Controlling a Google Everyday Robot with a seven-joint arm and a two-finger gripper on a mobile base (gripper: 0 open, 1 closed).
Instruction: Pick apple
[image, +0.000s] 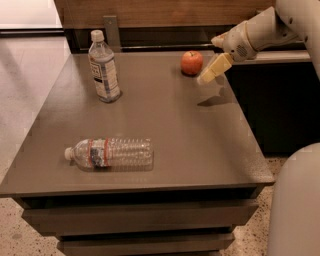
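The apple (191, 62), small, round and red-orange, sits near the far right corner of the dark table (165, 125). My gripper (214, 69) hangs just right of the apple, a little above the table top, with its cream-coloured finger pointing down and left toward the fruit. It does not touch the apple. The white arm reaches in from the upper right.
An upright water bottle (104, 67) stands at the far left of the table. A second clear bottle (110, 153) lies on its side near the front left. A wooden wall panel runs behind the table. The robot's white body (295, 205) fills the lower right.
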